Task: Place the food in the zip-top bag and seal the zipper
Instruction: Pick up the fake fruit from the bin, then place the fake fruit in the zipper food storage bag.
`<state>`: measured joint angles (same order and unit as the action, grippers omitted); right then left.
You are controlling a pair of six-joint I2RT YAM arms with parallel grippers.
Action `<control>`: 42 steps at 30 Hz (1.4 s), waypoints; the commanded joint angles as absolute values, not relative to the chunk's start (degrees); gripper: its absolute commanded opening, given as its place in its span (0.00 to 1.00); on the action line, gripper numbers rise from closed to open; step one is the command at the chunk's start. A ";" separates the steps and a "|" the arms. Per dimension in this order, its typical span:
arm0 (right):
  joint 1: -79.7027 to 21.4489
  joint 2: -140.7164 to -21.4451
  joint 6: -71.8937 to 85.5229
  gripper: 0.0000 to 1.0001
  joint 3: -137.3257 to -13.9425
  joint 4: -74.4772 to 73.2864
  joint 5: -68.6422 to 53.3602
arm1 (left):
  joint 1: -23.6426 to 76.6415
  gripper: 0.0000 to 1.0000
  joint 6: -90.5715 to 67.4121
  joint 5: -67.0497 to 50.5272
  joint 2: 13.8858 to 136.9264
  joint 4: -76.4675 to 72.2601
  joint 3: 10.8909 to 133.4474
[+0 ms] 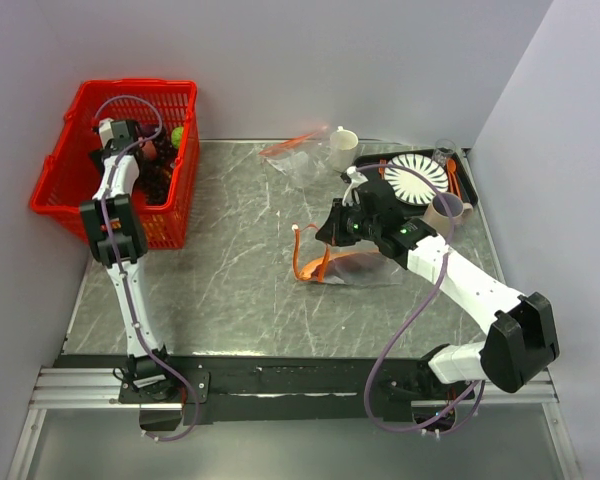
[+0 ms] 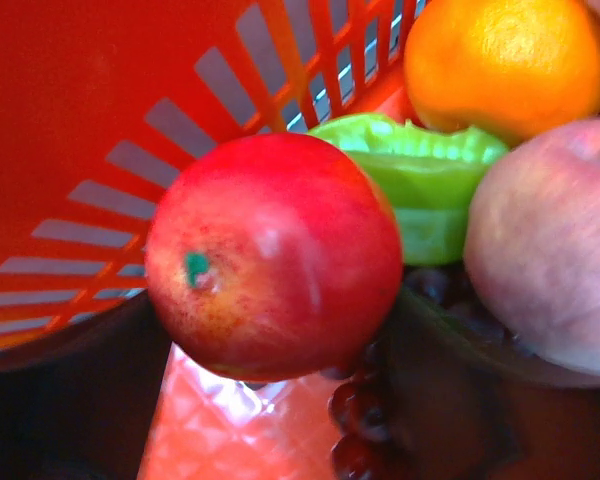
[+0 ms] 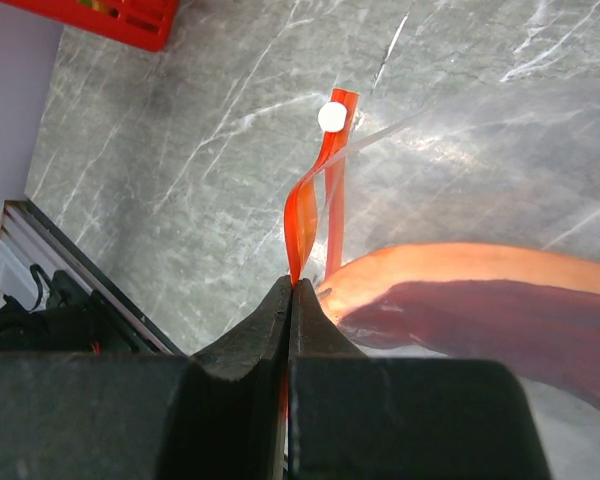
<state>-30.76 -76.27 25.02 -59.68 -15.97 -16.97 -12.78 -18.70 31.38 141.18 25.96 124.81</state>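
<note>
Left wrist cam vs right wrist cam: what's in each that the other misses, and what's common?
Left wrist only: red round toy fruit, round orange fruit, green ridged piece, pale pink peach, dark purple grapes.
Right wrist only: right hand shut on the orange-red zipper strip of the clear plastic bag, its white slider, grey marbled tabletop.
Both: red slotted plastic basket, only a corner in the right wrist view.

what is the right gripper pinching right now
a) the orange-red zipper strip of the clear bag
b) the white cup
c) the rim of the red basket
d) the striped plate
a: in the right wrist view the right gripper is shut on the orange-red zipper strip, which runs up from between its fingertips along the mouth of the clear bag.
</note>
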 commanded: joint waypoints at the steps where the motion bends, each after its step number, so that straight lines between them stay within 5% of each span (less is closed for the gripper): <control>1: -31.03 -76.20 24.79 0.00 -59.77 -13.53 -17.23 | -13.36 0.65 -17.48 29.63 139.84 25.14 126.04; 6: -31.03 -76.03 24.78 0.00 -59.85 -14.06 -16.96 | -13.36 0.43 -18.98 27.78 130.02 22.42 119.29; 9: -31.11 -75.67 24.87 0.00 -59.68 -14.06 -17.14 | -13.36 0.41 -20.47 24.97 124.30 23.11 117.87; 17: -30.94 -76.47 24.35 0.00 -62.14 -16.34 -17.31 | -13.01 0.41 -23.46 12.67 109.71 27.86 112.43; 28: -30.76 -72.86 26.36 0.00 -63.72 -19.25 -22.93 | -10.99 0.48 -36.28 -21.24 83.25 21.89 90.63; 42: -29.80 -72.77 25.84 0.00 -71.54 -25.14 -25.22 | 13.25 0.43 -50.17 -23.74 58.02 5.20 62.42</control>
<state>-30.44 -74.04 26.06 -67.35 -24.16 -23.66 7.05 -43.42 -22.98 61.28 14.59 69.87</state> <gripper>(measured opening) 0.009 0.700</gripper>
